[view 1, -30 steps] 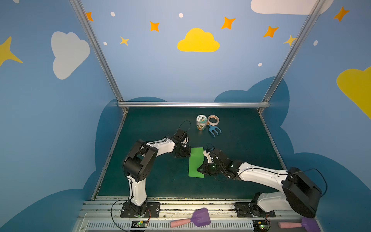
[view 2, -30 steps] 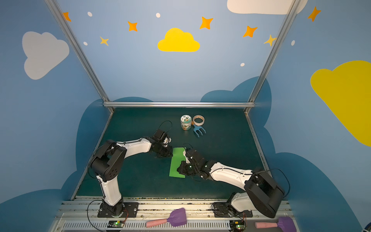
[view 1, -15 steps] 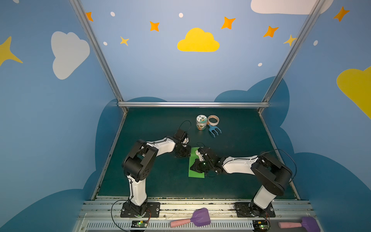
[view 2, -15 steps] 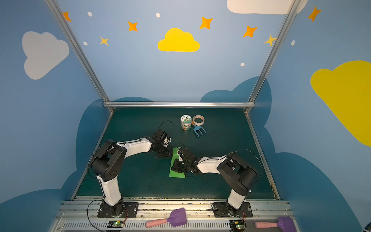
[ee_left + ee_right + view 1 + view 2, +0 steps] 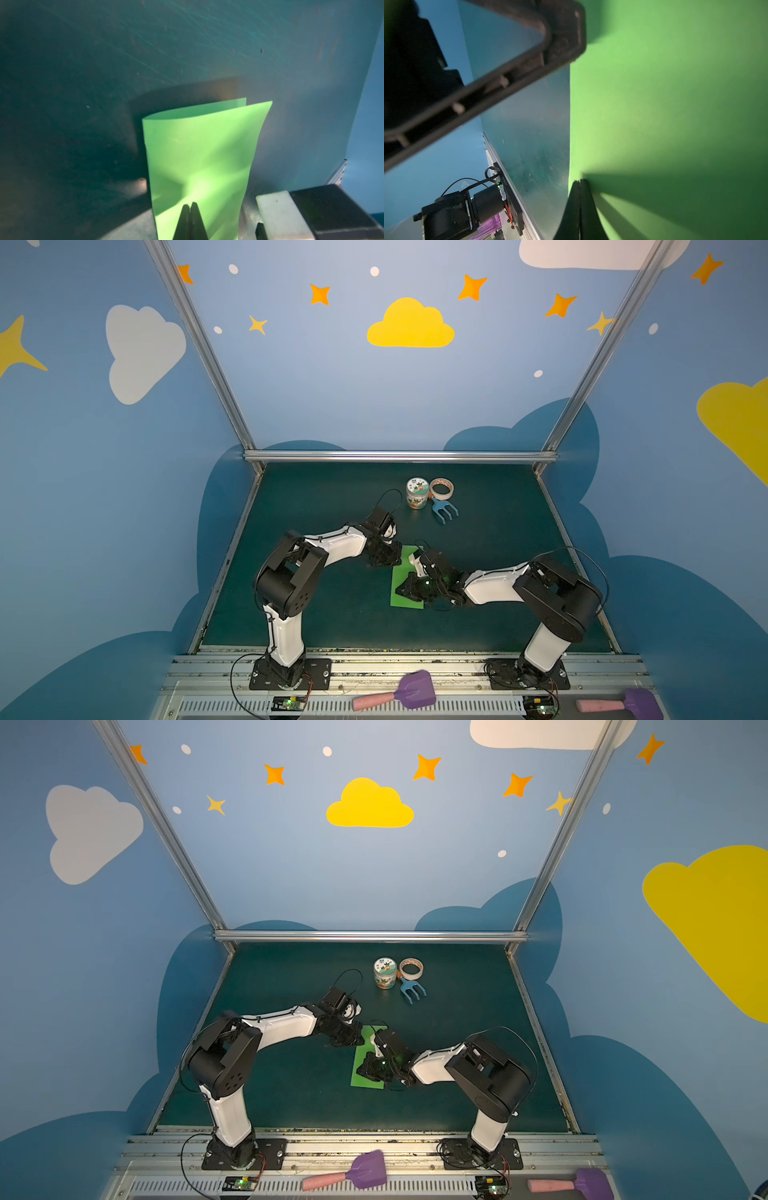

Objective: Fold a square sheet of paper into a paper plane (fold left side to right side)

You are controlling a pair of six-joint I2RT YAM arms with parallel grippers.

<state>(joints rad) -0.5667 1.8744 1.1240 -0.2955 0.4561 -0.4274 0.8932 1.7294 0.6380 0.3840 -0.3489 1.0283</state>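
Your square sheet of paper (image 5: 407,602) lies in the middle of the desk (image 5: 498,572), already folded in half into a rectangle. The top layer puffs up a bit. Your left tool (image 5: 190,205) is squeezed tight, empty, tips on the far end, likely to pin it. Your right tool (image 5: 580,182), also clenched and empty, presses by one long edge, likely to flatten it.

One sheet (image 5: 197,155), jar (image 5: 417,493), tape roll (image 5: 440,497), rake (image 5: 444,512)
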